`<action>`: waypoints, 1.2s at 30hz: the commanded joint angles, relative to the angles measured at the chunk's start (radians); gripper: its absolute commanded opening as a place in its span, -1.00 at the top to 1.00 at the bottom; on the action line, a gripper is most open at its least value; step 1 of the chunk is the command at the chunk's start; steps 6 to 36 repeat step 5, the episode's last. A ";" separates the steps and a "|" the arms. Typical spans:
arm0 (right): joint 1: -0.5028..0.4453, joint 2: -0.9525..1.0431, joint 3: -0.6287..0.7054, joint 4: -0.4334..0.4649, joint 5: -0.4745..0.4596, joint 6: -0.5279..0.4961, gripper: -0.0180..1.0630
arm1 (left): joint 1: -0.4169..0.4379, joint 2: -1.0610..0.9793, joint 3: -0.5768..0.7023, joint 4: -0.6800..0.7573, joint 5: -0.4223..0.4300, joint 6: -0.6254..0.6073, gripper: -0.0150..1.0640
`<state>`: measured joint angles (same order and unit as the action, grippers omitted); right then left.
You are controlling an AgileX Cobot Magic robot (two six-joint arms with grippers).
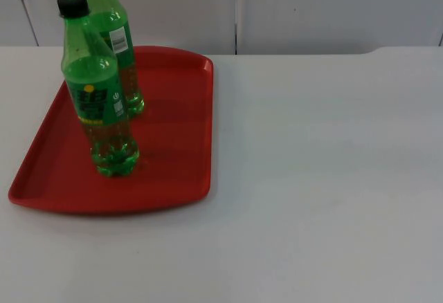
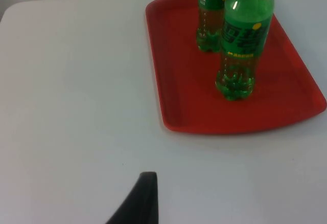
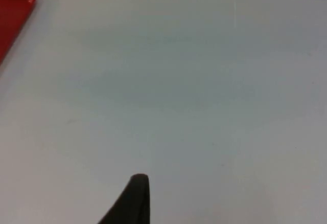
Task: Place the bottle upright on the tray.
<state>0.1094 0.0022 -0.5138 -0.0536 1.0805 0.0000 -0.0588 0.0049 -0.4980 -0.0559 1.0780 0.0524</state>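
Note:
Two green bottles stand upright on the red tray (image 1: 173,151) at the table's left. The nearer bottle (image 1: 102,102) has a black cap and a green label, and the other bottle (image 1: 119,40) stands just behind it. From the left wrist, the nearer bottle (image 2: 244,45) and the farther bottle (image 2: 209,14) stand on the tray (image 2: 184,91). My left gripper (image 2: 140,203) hangs over bare table, apart from the tray and touching nothing. My right gripper (image 3: 133,201) waits over the white table, well away from the tray's corner (image 3: 13,9).
The white table (image 1: 325,178) stretches wide to the right of the tray and in front of it. The grey partition wall (image 1: 311,5) closes off the back, just behind the tray's far edge.

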 commanded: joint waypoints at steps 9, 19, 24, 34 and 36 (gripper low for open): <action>-0.065 -0.002 -0.001 0.004 -0.003 0.000 -0.98 | 0.000 -0.005 0.003 -0.003 -0.002 -0.006 -0.98; -0.065 -0.002 -0.001 0.004 -0.003 0.000 -0.98 | 0.000 -0.005 0.003 -0.003 -0.002 -0.006 -0.98; -0.065 -0.002 -0.001 0.004 -0.003 0.000 -0.98 | 0.000 -0.005 0.003 -0.003 -0.002 -0.006 -0.98; -0.065 -0.002 -0.001 0.004 -0.003 0.000 -0.98 | 0.000 -0.005 0.003 -0.003 -0.002 -0.006 -0.98; -0.065 -0.002 -0.001 0.004 -0.003 0.000 -0.98 | 0.000 -0.005 0.003 -0.003 -0.002 -0.006 -0.98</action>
